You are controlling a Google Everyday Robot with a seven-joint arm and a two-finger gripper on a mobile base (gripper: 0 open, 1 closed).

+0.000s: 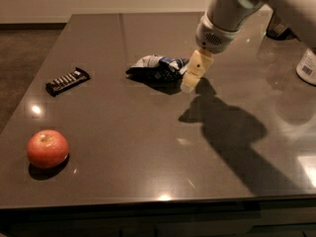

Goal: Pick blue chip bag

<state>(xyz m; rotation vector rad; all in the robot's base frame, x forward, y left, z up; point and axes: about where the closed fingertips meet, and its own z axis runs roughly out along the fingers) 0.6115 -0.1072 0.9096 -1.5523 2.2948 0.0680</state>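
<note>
The blue chip bag (157, 70) lies crumpled and flat on the dark table, a little behind the middle; it is navy with white patches. My gripper (190, 83) hangs from the arm that comes in from the upper right. Its pale yellow fingers (196, 70) are just at the bag's right edge, low over the table. I cannot tell whether it touches the bag.
A black candy bar (67, 80) with white lettering lies at the left. A red apple (47, 148) sits near the front left. A white container (308, 66) stands at the right edge. The arm's shadow falls on the table (123, 147) to the right of the middle.
</note>
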